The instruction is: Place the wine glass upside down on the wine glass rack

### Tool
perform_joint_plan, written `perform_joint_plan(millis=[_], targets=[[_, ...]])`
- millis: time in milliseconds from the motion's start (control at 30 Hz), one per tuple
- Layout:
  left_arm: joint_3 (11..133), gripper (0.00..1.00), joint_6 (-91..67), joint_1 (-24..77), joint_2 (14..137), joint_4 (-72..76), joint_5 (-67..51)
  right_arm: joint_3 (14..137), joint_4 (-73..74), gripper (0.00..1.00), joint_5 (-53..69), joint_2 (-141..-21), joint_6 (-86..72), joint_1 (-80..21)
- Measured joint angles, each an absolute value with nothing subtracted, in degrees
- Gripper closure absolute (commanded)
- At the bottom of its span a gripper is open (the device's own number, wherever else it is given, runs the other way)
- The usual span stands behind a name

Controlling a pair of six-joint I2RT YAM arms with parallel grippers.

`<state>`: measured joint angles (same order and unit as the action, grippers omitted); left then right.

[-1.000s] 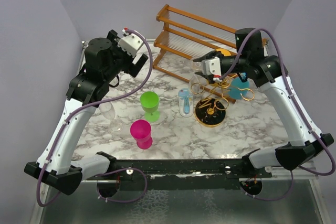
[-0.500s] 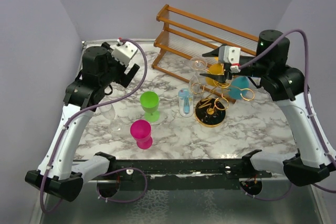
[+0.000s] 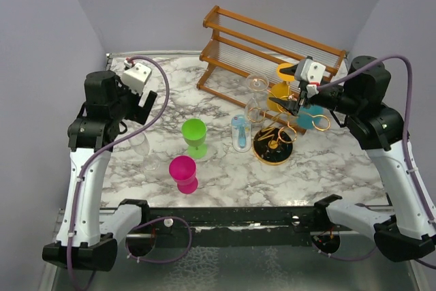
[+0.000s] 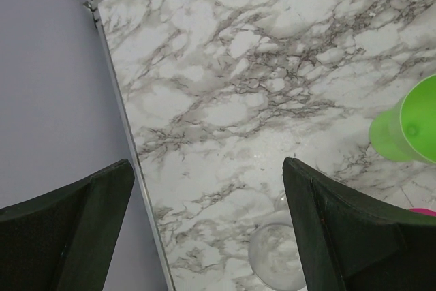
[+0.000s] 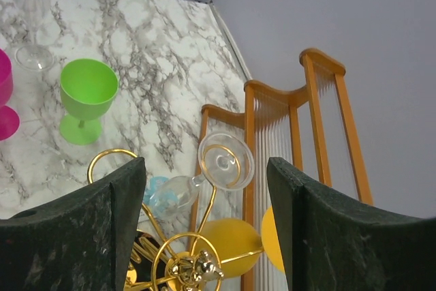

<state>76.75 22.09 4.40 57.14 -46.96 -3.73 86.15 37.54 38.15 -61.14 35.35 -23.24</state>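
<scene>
Both pairs of fingers stand wide open and hold nothing. The right fingers [image 5: 68, 230] frame the wine glass [image 5: 204, 176] without touching it. The left fingers [image 4: 61, 236] hang over bare marble table [image 4: 225, 80], above a clear glass [image 4: 276, 258] that the bottom edge of the picture cuts off.

In the top view the wine glass [image 3: 255, 97] is transparent and hard to separate from the gold wires. In the right wrist view the lower part of the wine glass rack [image 5: 184, 264] is cut off, so only part of its base shows there.

One second ago the right fingers were close over the rack. Now they have drawn back to the right, and the left arm has pulled back toward the left wall. The wine glass has stayed where it was.

It hangs on the wine glass rack [image 3: 274, 142], at the rack's left side. Its round foot is uppermost, caught in a gold loop, and its bowl is below and tilted. It is clear glass with a thin stem.
</scene>
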Motion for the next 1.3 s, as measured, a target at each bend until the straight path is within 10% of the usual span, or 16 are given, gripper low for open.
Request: perform_joint_plan(millis=[1300], targets=[[75.9,0.54,19.5,20.4,82.1,-45.7,-19.1,82.0,35.9,0.33,35.3,-56.8,33.3,-16.4]])
